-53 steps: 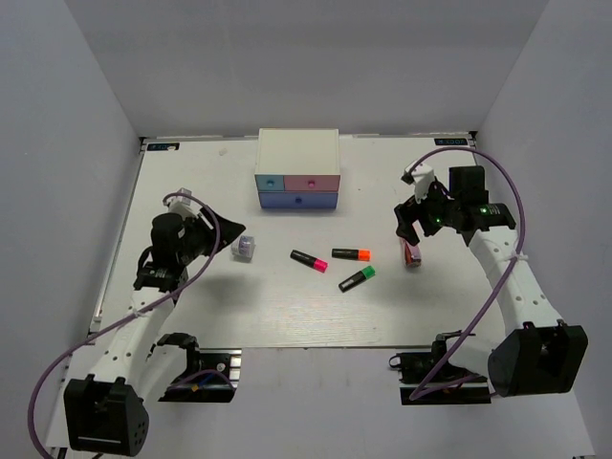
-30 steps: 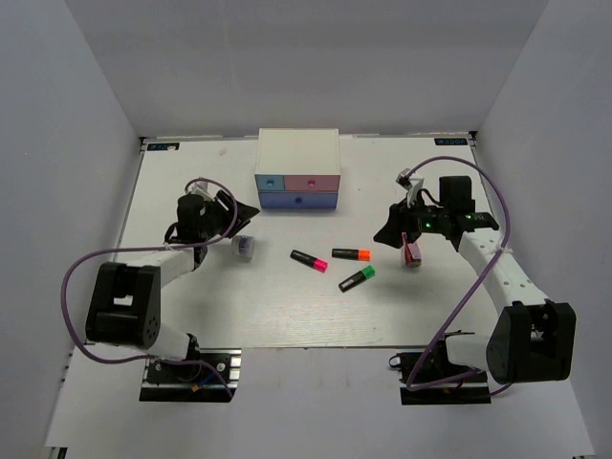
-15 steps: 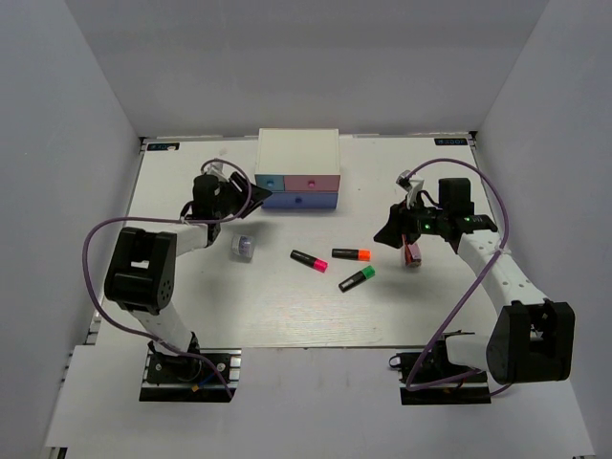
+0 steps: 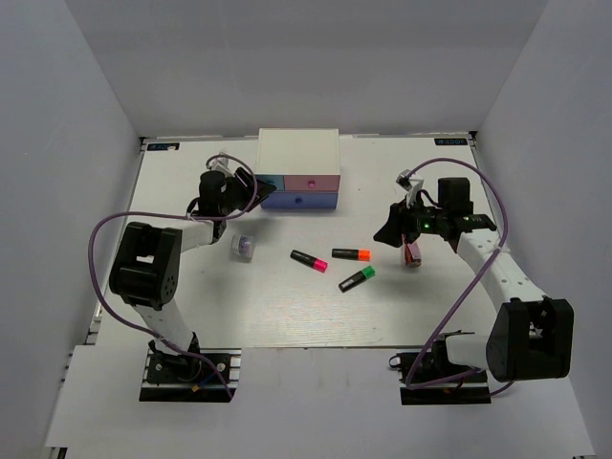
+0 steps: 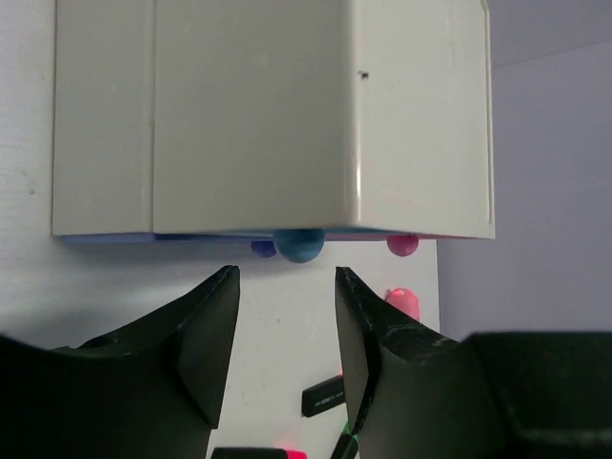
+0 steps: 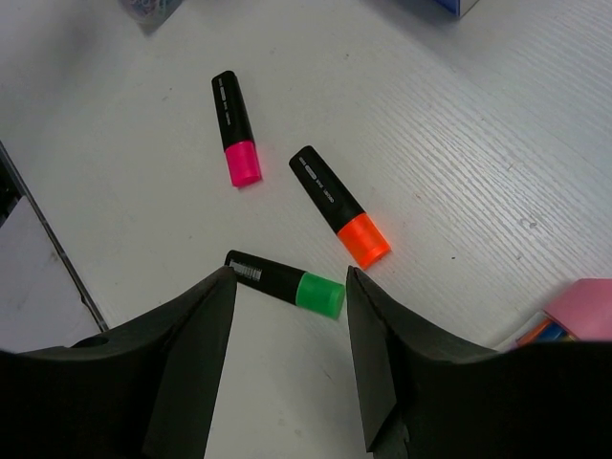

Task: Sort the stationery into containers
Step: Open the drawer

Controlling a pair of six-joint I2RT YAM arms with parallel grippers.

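Observation:
The white chest (image 4: 297, 151) stands at the back middle with light blue (image 4: 270, 181), pink (image 4: 313, 181) and wide dark blue (image 4: 298, 201) drawers, all shut. My left gripper (image 4: 254, 192) is open and empty just left of the light blue drawer; in the left wrist view its fingers (image 5: 287, 287) frame the blue knob (image 5: 298, 245) from short of it. The lilac block (image 4: 244, 248) lies on its near side. Pink (image 4: 309, 260), orange (image 4: 351, 253) and green (image 4: 356, 279) highlighters lie mid-table. My right gripper (image 4: 386, 234) is open and empty to the right of the highlighters. The pinkish-red block (image 4: 412, 253) lies beside it.
White walls close in the table on the left, back and right. The right wrist view shows the pink highlighter (image 6: 235, 129), the orange highlighter (image 6: 340, 206), the table's near edge (image 6: 48, 244) and the pinkish-red block (image 6: 579, 311).
My left gripper has swung from beside the lilac block up to the chest's light blue drawer. My right gripper has dropped slightly and shifted left toward the highlighters, then held still.

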